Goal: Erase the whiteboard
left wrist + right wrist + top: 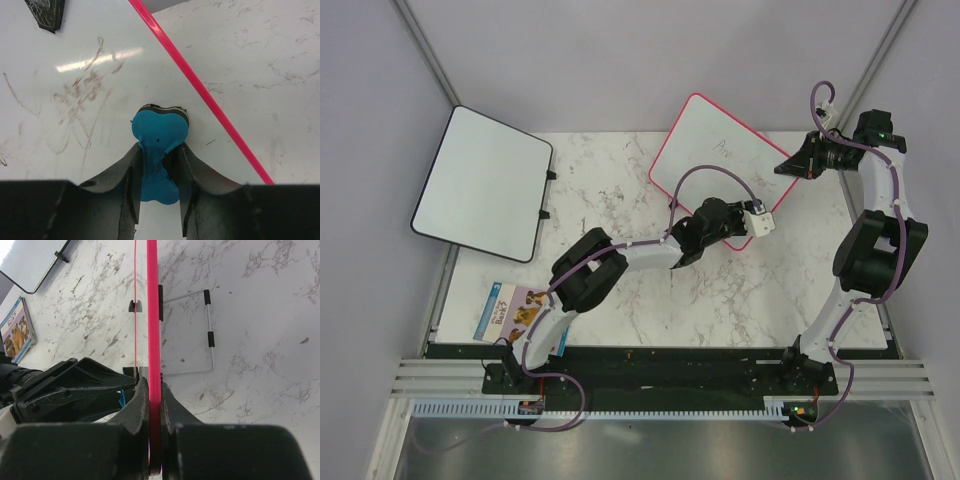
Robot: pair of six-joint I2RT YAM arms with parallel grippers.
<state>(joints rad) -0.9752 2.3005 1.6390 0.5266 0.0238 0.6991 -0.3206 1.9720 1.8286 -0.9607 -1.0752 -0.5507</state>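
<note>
Whiteboard (720, 150) leans propped at the worktop's (740, 300) far edge, right of centre; right gripper (154, 385) pinches its pink frame, likely to steady it, and left gripper (160, 150) clamps a blue eraser (160, 130) on the board beside reddish-brown scribbles (80, 95)

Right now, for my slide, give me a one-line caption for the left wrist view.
Left gripper clasps a blue eraser on the whiteboard, beside reddish-brown scribbles and its pink frame.
</note>
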